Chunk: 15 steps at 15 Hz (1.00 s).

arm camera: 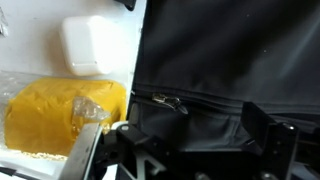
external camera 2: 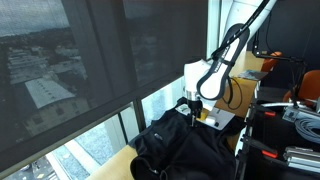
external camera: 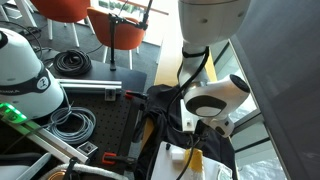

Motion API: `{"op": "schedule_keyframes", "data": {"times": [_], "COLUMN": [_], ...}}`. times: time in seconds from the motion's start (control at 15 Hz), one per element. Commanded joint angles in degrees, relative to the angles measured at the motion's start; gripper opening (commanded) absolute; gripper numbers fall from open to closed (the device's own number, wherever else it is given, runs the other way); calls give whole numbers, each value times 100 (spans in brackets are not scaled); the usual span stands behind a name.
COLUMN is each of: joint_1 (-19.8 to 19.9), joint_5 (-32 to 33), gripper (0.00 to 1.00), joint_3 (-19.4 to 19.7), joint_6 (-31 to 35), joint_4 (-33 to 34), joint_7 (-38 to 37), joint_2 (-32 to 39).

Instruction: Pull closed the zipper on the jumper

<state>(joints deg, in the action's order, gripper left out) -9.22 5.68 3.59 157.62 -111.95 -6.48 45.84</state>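
The jumper (external camera: 165,112) is a large rumpled black garment lying on the table; it also shows as a heap in an exterior view (external camera 2: 185,150). In the wrist view the jumper (arm camera: 220,50) fills the right side, and a zipper line crosses it with a small metal zipper pull (arm camera: 170,101). My gripper (arm camera: 185,140) is open, its two dark fingers spread over the fabric just below the zipper pull, holding nothing. It hangs low over the jumper in both exterior views (external camera: 205,125) (external camera 2: 190,110).
A yellow item (arm camera: 50,115) and a white box (arm camera: 90,45) lie beside the jumper. Black coiled cables (external camera: 72,62) (external camera: 70,125), red clamps (external camera: 110,93), orange chairs (external camera: 110,25) and a white machine (external camera: 25,70) stand around. A window (external camera 2: 80,90) borders the table.
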Motion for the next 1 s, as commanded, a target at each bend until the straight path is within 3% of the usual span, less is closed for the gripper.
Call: {"op": "schedule_keyframes", "data": {"times": [0.0,0.93], "joint_1": [-100,-121], "joint_5": [101,78], "gripper": [100,100], "joint_3": [123,129], "joint_6": [112,86], "joint_4": [202,386], "joint_7": [-32,-40], "joint_2": [169,368]}}
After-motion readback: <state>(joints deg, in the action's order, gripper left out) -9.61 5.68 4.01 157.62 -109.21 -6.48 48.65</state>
